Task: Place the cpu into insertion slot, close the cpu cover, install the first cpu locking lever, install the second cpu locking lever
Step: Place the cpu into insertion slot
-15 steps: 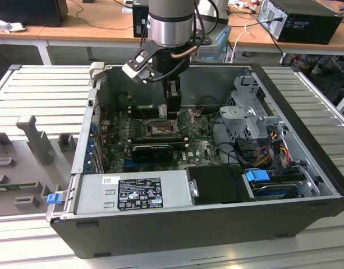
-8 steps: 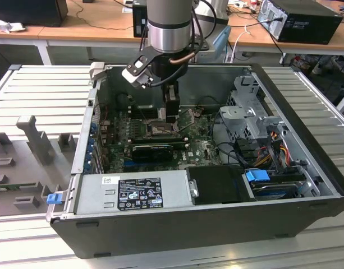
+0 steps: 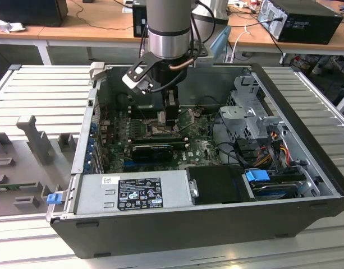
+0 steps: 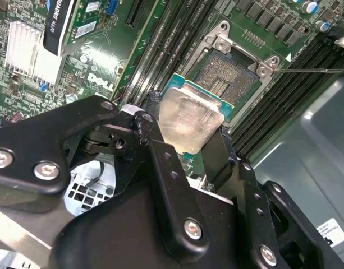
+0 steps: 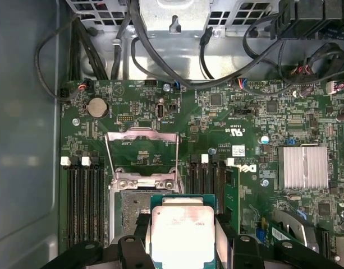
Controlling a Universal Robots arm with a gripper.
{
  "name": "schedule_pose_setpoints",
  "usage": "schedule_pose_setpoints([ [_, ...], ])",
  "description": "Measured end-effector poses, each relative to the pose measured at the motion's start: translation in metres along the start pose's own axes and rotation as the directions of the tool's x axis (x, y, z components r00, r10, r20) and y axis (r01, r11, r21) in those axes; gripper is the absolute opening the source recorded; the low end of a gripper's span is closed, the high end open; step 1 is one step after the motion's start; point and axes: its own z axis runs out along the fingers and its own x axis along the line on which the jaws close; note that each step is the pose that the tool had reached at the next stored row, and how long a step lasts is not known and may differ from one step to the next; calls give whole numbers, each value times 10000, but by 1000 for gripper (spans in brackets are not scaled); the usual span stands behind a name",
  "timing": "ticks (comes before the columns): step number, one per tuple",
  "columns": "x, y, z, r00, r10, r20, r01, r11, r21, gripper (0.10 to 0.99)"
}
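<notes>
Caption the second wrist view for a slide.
Gripper grips the cpu close to the open insertion slot on the green board.

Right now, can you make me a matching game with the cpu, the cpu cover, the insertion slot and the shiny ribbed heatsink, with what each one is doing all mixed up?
Things:
1. cpu
2. cpu cover
3. insertion slot
4. heatsink

States:
A. swung open, off the slot
B. silver ribs, standing apart from the slot
C. gripped in the pincer
D. bare, pin field showing, nothing in it

Right pairs: 1-C, 2-A, 3-D, 4-B.
</notes>
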Motion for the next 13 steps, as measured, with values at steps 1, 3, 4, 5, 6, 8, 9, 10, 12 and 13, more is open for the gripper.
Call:
schedule_pose_setpoints([
  [1, 0, 0, 6, 10000, 0, 0, 0, 10000, 0, 541],
  [3, 0, -2, 24, 10000, 0, 0, 0, 10000, 2, 541],
  [4, 0, -2, 28, 10000, 1, 1, -1, 10000, 4, 541],
  [5, 0, -3, 32, 10000, 1, 1, -1, 10000, 5, 541],
  [6, 0, -3, 37, 10000, 1, 2, -1, 10000, 6, 541],
  [8, 0, -3, 42, 10000, 1, 2, -1, 10000, 7, 541],
  [9, 0, -3, 44, 10000, 1, 1, -1, 10000, 7, 541],
  [10, 0, -3, 45, 10000, 0, 2, 0, 10000, 7, 541],
  [12, 0, -4, 54, 10000, 1, 1, -1, 10000, 9, 541],
  [13, 0, -4, 56, 10000, 0, 0, 0, 10000, 9, 541],
])
